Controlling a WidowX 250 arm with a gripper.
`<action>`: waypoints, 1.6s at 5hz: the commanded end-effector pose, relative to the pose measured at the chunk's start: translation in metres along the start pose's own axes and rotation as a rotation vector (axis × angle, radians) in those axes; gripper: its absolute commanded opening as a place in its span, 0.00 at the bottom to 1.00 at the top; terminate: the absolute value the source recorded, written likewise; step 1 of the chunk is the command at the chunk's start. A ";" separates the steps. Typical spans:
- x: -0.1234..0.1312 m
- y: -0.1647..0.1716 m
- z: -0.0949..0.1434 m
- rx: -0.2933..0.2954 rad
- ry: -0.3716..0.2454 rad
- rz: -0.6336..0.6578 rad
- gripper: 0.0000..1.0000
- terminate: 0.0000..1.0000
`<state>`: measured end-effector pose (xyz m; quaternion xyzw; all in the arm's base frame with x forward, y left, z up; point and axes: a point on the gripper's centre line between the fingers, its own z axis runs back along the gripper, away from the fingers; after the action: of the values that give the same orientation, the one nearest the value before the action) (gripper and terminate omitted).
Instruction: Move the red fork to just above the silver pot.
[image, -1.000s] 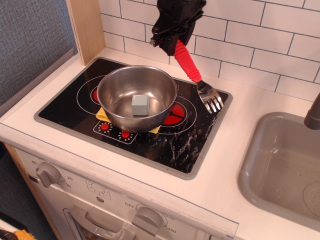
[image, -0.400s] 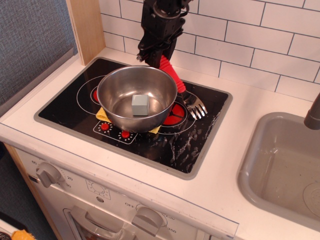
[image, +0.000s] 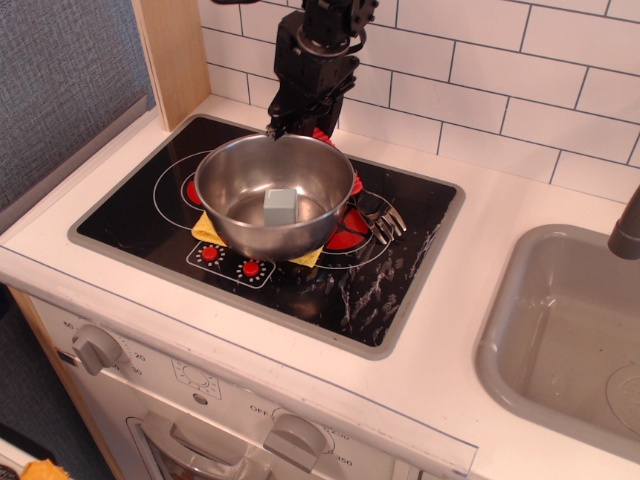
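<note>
The silver pot (image: 272, 195) stands on the black stovetop (image: 130, 205) with a grey block (image: 280, 209) inside it. My gripper (image: 300, 125) is right behind the pot's far rim, shut on the red fork. Most of the fork's red handle (image: 353, 184) is hidden by the gripper and the pot. Its silver tines (image: 385, 221) rest on the stovetop just right of the pot.
A yellow cloth (image: 207, 228) lies under the pot. A wooden post (image: 175, 55) stands at the back left, a white tiled wall (image: 500, 80) behind. A grey sink (image: 560, 330) is at the right. Oven knobs (image: 95, 348) line the front.
My gripper has moved left and down with the fork, from right of the pot to just behind its far rim. The tines slid left toward the pot.
</note>
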<state>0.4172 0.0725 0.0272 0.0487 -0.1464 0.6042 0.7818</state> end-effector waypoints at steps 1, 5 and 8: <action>0.007 0.018 0.019 -0.005 0.012 0.049 1.00 0.00; 0.011 0.014 0.048 -0.050 0.006 0.036 1.00 0.00; 0.029 0.015 0.109 -0.166 -0.043 -0.022 1.00 0.00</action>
<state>0.4027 0.0778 0.1139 0.0101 -0.1839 0.5804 0.7933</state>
